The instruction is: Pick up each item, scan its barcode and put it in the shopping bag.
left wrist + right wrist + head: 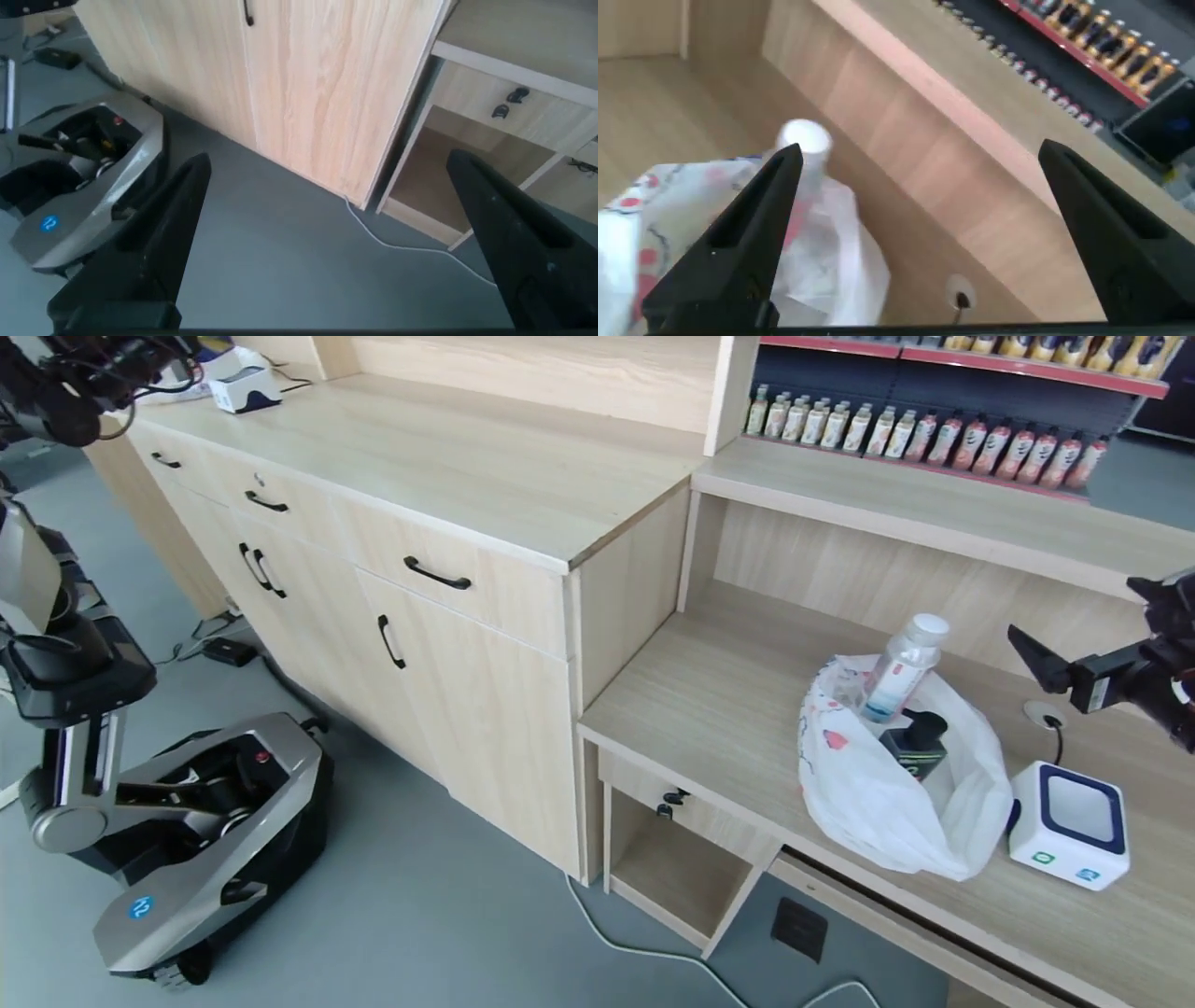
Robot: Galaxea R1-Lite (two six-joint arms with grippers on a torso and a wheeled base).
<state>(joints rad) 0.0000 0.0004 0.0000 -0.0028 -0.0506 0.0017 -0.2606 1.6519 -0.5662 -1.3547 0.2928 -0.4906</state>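
I count one shopping bag [868, 803] lower right in my head view, holding two bottles: a clear bottle [901, 672] and a dark bottle [915, 747]. One scanner [1069, 821] sits just right of the bag. The left gripper [329, 163] and the right gripper [920, 154] both gape apart.

Light was bright and even; soft shadows lay beneath the counter [467, 467]; lines bowed at the head view's edges.

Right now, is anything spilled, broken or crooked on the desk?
Nothing looks spilled or broken. The clear bottle leans a bit, sticking out of the crumpled shopping bag next to a dark bottle. The scanner sits straight beside the bag.
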